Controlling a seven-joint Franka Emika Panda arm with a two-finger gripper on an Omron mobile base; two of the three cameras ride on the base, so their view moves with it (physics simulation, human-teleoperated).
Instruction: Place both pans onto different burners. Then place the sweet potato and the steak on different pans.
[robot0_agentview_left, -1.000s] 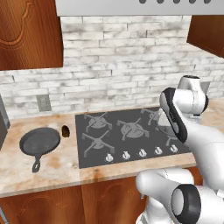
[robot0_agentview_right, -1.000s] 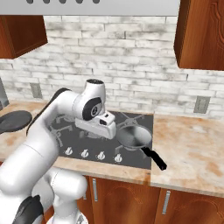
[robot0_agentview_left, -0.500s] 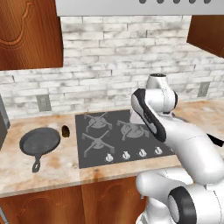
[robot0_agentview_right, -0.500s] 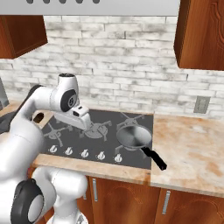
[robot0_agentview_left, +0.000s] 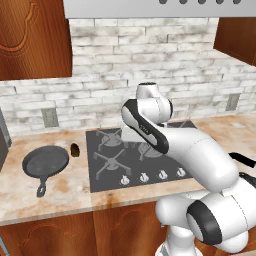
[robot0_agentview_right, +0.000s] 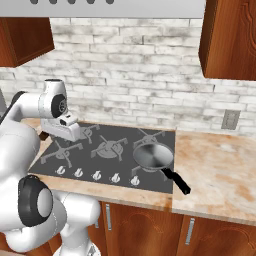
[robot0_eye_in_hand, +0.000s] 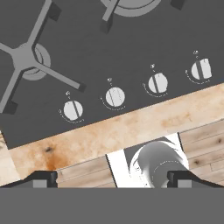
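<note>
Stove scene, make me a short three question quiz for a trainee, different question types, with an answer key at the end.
1. True or false: the steel pan already sits on a burner of the cooktop.
2. Multiple choice: the cast-iron skillet rests on A) a burner, B) the counter left of the cooktop, C) the floor.
3. Fill in: the small dark lump beside the skillet, near the cooktop's left edge, is the ____.

Key
1. True; it is on the front right burner, handle pointing toward the counter edge.
2. B
3. sweet potato
</note>
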